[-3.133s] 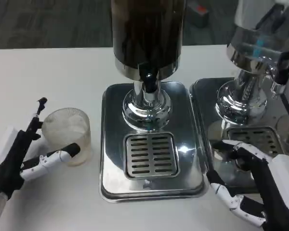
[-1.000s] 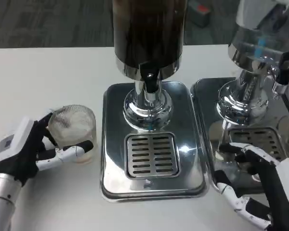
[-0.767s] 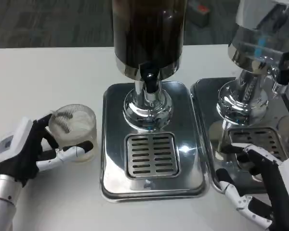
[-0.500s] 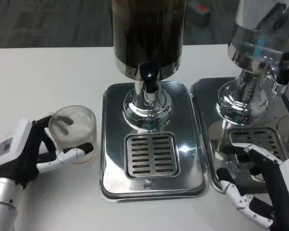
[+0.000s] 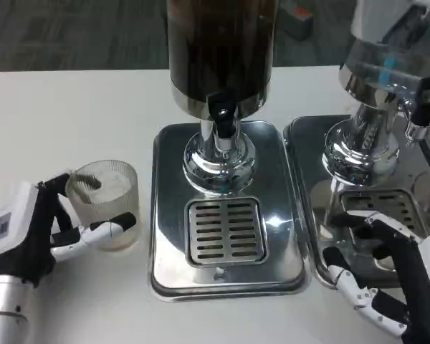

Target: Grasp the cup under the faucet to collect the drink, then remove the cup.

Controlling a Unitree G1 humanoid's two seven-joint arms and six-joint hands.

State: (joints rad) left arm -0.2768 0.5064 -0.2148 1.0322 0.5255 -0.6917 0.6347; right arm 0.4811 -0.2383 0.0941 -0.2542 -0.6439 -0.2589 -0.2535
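We're at the grasp step: left hand (image 5: pixel 36 233) wraps the cup (image 5: pixel 104 204) on the surface left of the drip tray (image 5: pixel 226 276), right hand (image 5: pixel 387 279) released; next, carry it under the faucet (image 5: pixel 222 118).

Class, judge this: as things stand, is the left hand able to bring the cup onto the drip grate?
Probably yes: the left hand grips the cup, and bare table lies between it and the grate.

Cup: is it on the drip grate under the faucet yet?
No: the cup stands on the white table, left of the drip grate, with the left hand around it.
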